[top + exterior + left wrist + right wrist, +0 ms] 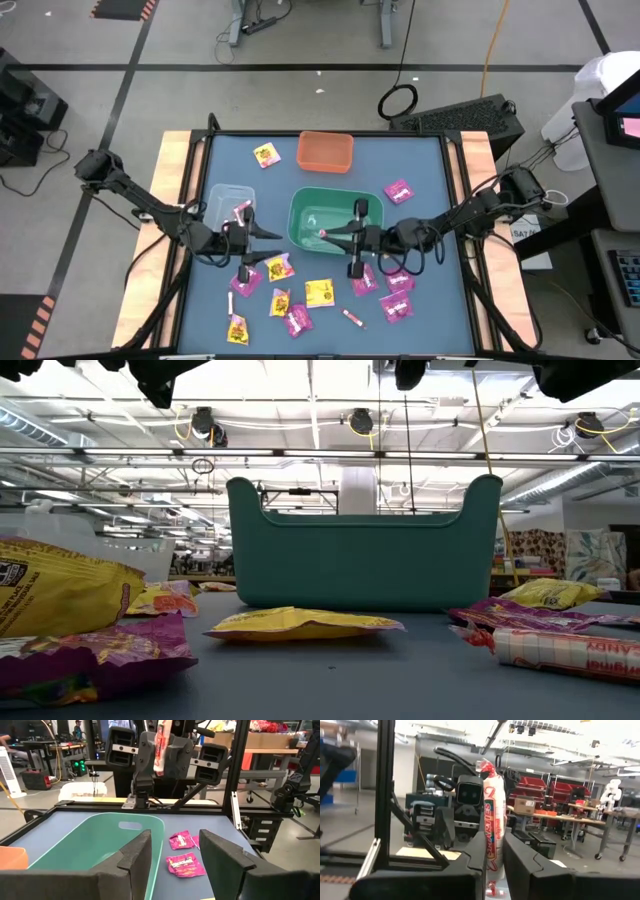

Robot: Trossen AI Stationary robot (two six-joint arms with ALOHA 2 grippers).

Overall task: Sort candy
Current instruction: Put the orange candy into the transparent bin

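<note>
The candy is small wrapped pieces of 3 kinds: magenta-pink square packets [399, 190], yellow square packets with red print [319, 292], and thin pink-white sticks [354, 318]. The right gripper [333, 234] is clenched on 1 pink-white stick [490, 827], held upright between its fingers over the green bin [308, 216] at the table's middle. The left gripper [268, 233] hangs released and holds nothing, at the green bin's left edge beside the clear bin [222, 200]. On the table [430, 160], about 6 magenta packets show: 1 toward the right edge and the others among the spread along the front edge. About 5 yellow packets show, 1 near the back edge beside the orange bin [325, 150]. 2 or 3 sticks lie loose on the table, their count uncertain. There are 3 bins: green, orange and clear.
</note>
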